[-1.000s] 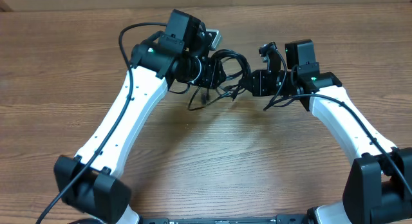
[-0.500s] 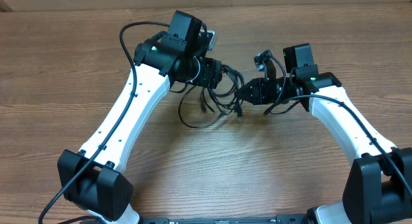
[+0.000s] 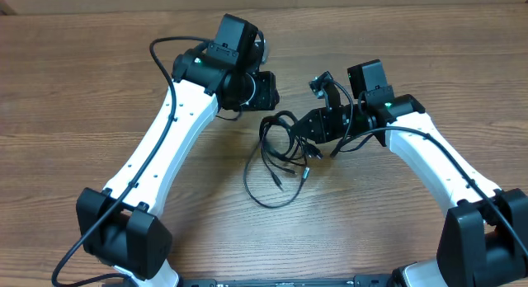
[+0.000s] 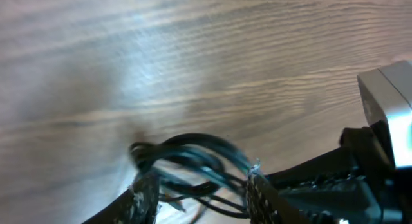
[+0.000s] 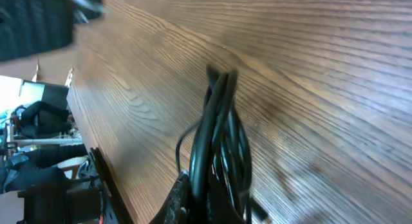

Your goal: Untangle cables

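Loosely, thin black cables [image 5: 217, 124] looped, pinched in right end effector [image 3: 305, 138], left end effector [image 4: 199, 188] partly open.

Table [image 3: 82, 89]: brown wood-grain top, with the grain running left to right in the overhead view. We see the same surface in both wrist views.

Near its centre in the overhead view we see the cables [image 3: 285, 143], thin and black. One wide loop sags toward the near edge. Two short plug ends [image 3: 279, 184] show within that loop, close to each other. The upper part of the bundle is held off the surface; we cannot tell whether, or where, the rest touches it.
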`<state>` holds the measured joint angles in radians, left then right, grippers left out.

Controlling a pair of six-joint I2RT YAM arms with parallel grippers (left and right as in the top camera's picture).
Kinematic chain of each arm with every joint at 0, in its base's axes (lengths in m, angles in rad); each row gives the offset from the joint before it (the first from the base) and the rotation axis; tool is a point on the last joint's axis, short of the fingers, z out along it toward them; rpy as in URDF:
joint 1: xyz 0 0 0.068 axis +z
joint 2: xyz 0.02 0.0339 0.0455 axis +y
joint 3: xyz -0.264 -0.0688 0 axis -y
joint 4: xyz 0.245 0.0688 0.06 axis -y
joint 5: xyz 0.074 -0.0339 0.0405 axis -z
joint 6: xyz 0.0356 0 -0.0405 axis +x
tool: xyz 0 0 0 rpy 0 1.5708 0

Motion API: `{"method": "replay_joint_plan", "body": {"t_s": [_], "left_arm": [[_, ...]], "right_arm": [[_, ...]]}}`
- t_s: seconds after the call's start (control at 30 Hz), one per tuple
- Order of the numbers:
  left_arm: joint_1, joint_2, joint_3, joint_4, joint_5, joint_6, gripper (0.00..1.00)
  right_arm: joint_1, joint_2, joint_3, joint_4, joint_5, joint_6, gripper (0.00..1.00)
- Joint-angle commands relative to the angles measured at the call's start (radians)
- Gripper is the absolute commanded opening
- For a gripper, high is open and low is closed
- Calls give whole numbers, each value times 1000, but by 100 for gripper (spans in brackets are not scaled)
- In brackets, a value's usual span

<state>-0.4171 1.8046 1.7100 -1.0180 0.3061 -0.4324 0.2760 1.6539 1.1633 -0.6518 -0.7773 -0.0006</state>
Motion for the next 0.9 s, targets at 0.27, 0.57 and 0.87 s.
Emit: {"method": "replay_joint_plan", "body": {"t_s": [0.27, 0.57, 0.87], "left_arm": [[5, 26, 19, -8, 183, -245, 42], [5, 26, 19, -21, 110, -303, 36], [16, 26, 19, 40, -23, -468, 36]], "right_arm": [[-1, -61, 30, 127, -9, 122, 4], [-10, -61, 30, 322, -34, 369, 4], [-10, -63, 30, 330, -87, 424, 4]]}}
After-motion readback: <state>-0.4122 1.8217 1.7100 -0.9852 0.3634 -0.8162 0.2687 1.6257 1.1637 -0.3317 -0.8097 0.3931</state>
